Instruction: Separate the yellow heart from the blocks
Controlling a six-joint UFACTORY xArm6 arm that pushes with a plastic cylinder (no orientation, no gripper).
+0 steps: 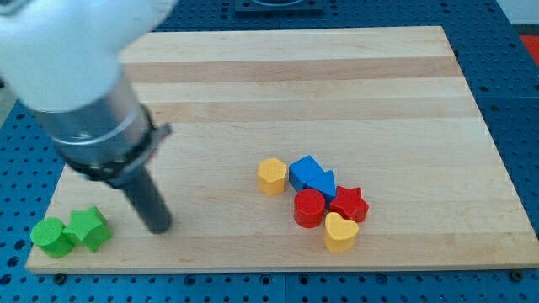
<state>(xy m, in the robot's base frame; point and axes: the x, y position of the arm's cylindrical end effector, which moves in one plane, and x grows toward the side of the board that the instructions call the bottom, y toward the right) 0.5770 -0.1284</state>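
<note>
The yellow heart (340, 232) lies at the bottom of a cluster right of the board's middle. It touches the red cylinder (309, 207) and the red star (349, 203) above it. Two blue blocks (312, 176) sit above those, and a yellow hexagon (272, 176) lies at the cluster's left. My tip (158, 225) rests on the board at the lower left, far left of the cluster and just right of the green blocks.
A green cylinder (50, 236) and a green star (88, 228) sit together near the board's bottom left corner. The wooden board (295, 84) lies on a blue table. The arm's large white and grey body covers the upper left.
</note>
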